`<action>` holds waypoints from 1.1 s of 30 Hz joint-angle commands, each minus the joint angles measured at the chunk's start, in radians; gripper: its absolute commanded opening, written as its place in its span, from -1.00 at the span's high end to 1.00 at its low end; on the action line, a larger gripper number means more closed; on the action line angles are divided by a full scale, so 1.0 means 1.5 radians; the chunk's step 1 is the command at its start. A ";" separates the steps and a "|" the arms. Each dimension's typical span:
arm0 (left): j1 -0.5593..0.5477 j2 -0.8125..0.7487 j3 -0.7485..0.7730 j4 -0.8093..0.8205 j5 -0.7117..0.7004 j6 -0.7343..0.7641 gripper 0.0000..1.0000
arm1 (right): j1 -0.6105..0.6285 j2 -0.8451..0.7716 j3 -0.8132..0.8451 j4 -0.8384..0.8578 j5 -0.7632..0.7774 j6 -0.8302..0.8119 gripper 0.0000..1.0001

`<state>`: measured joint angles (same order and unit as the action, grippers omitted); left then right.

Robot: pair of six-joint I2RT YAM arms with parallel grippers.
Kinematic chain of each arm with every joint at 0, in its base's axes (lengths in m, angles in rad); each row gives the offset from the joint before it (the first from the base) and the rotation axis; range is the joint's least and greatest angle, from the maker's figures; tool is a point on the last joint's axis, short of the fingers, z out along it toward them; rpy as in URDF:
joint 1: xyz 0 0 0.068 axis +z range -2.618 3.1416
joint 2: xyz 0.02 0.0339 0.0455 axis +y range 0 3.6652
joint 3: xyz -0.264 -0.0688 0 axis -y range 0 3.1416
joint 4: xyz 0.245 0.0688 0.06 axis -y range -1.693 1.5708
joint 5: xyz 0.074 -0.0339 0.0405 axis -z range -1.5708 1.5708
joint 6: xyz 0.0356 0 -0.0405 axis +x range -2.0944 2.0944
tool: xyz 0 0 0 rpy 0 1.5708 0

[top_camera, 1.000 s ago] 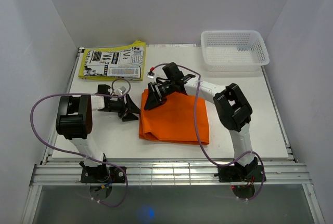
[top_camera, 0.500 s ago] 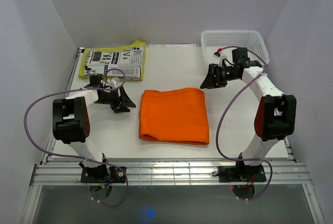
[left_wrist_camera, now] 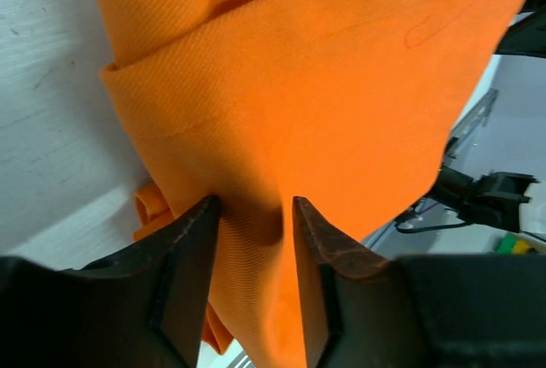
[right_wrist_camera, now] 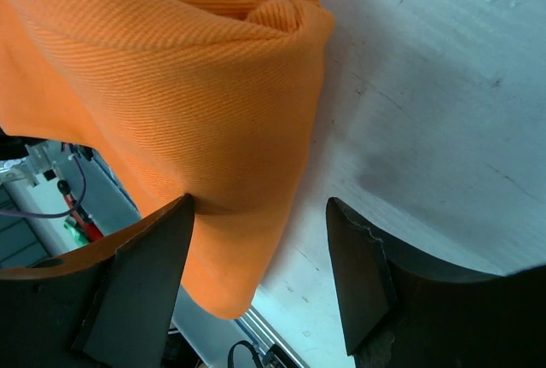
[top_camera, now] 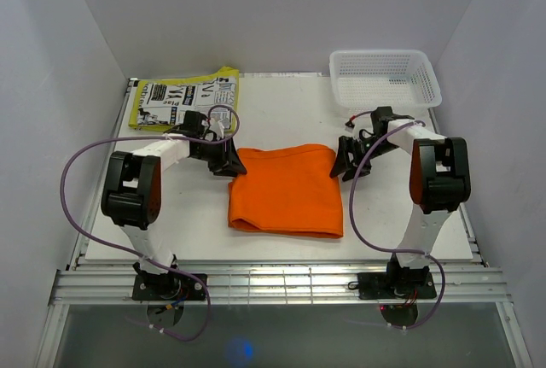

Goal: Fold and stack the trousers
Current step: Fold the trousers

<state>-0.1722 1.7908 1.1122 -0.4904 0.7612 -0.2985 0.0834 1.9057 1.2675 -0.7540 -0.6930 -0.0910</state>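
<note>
Here, bright orange trousers (top_camera: 286, 190), folded flat, rumpled corners

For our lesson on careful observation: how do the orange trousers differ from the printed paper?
The trousers are plain orange; the paper is black-and-white print with a yellow edge. The trousers lie mid-table with the left pincer and right pincer at their far corners; the paper lies untouched in the far left corner. Both lie flat on the table.
</note>
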 commanded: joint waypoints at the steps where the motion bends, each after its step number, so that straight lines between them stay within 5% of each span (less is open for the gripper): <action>1: -0.020 -0.001 0.026 -0.008 -0.056 -0.002 0.02 | 0.001 0.007 -0.011 0.001 -0.035 -0.016 -0.39; 8: -0.024 -0.013 0.048 -0.032 -0.043 0.019 0.98 | 0.001 0.029 -0.025 0.007 -0.065 -0.027 -0.23; 17: -0.021 -0.169 -0.049 0.162 0.157 0.017 1.00 | -0.001 0.037 -0.030 -0.006 -0.070 -0.052 -0.24; 25: 0.017 -0.099 -0.092 0.274 0.197 0.023 1.00 | -0.006 0.050 -0.019 -0.032 -0.082 -0.081 -0.22; 28: 0.025 -0.023 -0.054 0.218 0.196 0.083 1.00 | -0.006 0.055 -0.011 -0.033 -0.080 -0.081 0.02; 33: 0.071 0.003 -0.064 0.181 0.127 0.117 0.74 | -0.005 0.062 0.005 -0.012 -0.073 -0.069 0.84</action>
<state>-0.1097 1.8282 1.0031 -0.2050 0.9878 -0.1898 0.0788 1.9892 1.2362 -0.7818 -0.8043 -0.1928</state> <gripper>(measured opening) 0.117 0.132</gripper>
